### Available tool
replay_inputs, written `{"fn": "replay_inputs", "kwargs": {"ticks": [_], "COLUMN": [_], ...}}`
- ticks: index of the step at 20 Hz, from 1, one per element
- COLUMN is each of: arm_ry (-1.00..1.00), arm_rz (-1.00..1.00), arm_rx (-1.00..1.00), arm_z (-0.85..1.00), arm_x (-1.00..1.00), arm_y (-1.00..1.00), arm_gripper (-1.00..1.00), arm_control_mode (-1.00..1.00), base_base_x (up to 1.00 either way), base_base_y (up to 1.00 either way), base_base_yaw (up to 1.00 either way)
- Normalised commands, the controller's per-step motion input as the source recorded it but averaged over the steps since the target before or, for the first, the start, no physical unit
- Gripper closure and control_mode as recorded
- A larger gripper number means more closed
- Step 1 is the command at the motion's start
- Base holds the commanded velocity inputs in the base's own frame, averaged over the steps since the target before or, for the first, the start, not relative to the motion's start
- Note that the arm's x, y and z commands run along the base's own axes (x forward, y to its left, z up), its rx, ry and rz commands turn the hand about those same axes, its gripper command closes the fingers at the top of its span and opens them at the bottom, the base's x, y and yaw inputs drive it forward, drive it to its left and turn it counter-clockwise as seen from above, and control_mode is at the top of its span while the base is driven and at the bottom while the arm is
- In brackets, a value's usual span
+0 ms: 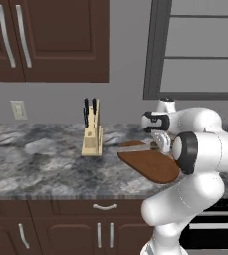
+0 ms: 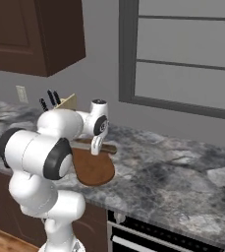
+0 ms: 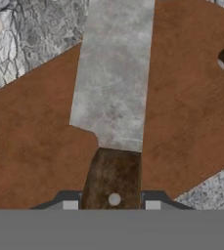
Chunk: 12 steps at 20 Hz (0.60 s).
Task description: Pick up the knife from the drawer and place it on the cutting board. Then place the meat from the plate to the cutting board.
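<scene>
Surface (image 1: 36, 164) of grey marble, with the cutting board (image 1: 153, 167) lying fully on it near its front edge. Knife (image 3: 114, 93) low over that board, blade reaching past the far rim; could slide off if dropped now. Jaws pinching the dark handle, gripper (image 3: 111, 205) right above the wood.

**Knife over the cutting board**

The knife (image 3: 114, 97), with a broad mottled silver blade and a dark brown wooden handle bearing a pale rivet, lies lengthwise over the cutting board (image 3: 30, 141). The board is flat, reddish-brown, paddle-shaped, with a round hole near one end, resting on the grey marbled counter (image 1: 36, 164), near its front edge.
</scene>
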Motion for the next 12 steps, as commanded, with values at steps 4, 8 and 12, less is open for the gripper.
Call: {"fn": "replay_inputs", "kwargs": {"ticks": [4,8,12], "arm_ry": [0.02,0.04,0.04], "arm_rz": [0.01,0.01,0.01], "arm_rx": [0.0,0.0,0.0], "arm_z": [-0.18,-0.25,-0.26], "arm_x": [0.36,0.33,0.31], "arm_y": [0.01,0.03,0.03], "arm_gripper": [1.0,1.0,1.0], "arm_control_mode": [-1.0,-1.0,-1.0], "base_base_x": [0.0,0.0,0.0], "base_base_y": [0.0,0.0,0.0], "base_base_yaw": [0.0,0.0,0.0]}}
